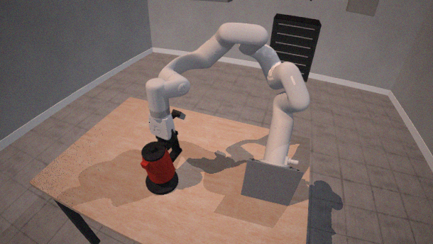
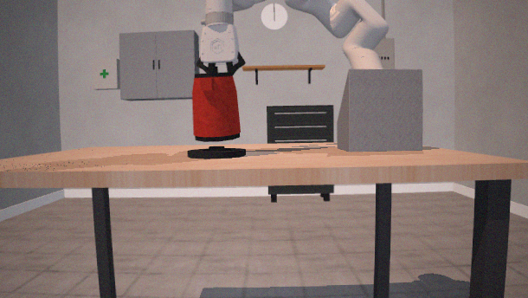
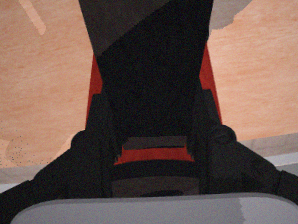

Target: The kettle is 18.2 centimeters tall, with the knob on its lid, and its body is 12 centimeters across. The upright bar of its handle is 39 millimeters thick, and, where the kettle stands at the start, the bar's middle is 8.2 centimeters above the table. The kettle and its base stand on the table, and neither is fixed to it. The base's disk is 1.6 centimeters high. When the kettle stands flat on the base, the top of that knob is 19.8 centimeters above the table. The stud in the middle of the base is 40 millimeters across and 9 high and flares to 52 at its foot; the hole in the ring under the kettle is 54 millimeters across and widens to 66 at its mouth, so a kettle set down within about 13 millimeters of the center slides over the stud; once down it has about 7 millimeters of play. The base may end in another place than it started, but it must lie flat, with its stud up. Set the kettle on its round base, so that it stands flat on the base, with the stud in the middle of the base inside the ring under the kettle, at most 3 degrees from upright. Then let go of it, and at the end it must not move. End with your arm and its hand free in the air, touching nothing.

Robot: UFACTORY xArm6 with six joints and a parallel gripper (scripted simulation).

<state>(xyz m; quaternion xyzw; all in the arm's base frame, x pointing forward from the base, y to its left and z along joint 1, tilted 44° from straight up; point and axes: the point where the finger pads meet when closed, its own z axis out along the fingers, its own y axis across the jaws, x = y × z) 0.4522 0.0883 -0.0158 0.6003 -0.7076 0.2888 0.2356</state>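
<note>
The red kettle [image 1: 157, 164] with a black lid hangs in the air right above the black round base [image 1: 162, 184]. In the exterior view the kettle [image 2: 215, 108] is upright, its bottom a small gap above the base [image 2: 216, 152] and its stud. My gripper [image 1: 172, 143] is shut on the kettle's black handle bar behind the body; it also shows from the side [image 2: 219, 68]. In the wrist view the fingers clamp the dark handle [image 3: 148, 63], with red body at both sides.
The arm's grey pedestal box [image 1: 271, 181] stands on the wooden table to the right of the base. The table's front edge runs well away from the base in the top view. A black drawer unit [image 2: 300, 124] stands behind the table.
</note>
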